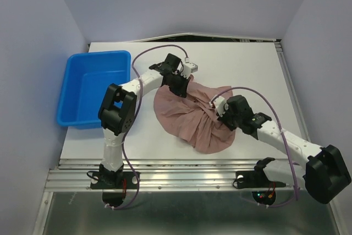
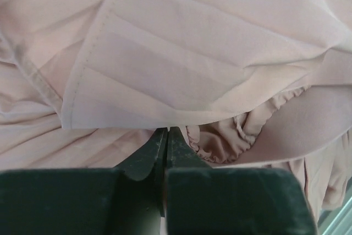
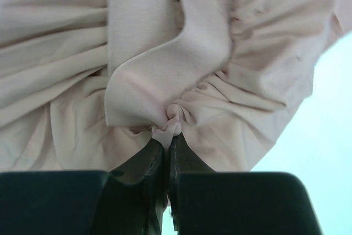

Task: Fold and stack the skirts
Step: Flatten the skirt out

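Here the one skirt [image 1: 187,122] in view lies crumpled in the middle of the counter [image 1: 247,64], well apart from the blue bin [image 1: 91,89] at the left edge. Both sets of jaws are down on its far side. The left jaws are clenched at a folded, stitched edge, seemingly nipping it. The right jaws, near them toward the right edge, grasp a bunched pinch of cloth. From both, the bulk of the skirt spreads toward the near edge. Its long axis runs diagonally, far-left to near-right, with the rounded end pointing at the near-right corner, so a flattening pull would probably draw the two grips apart
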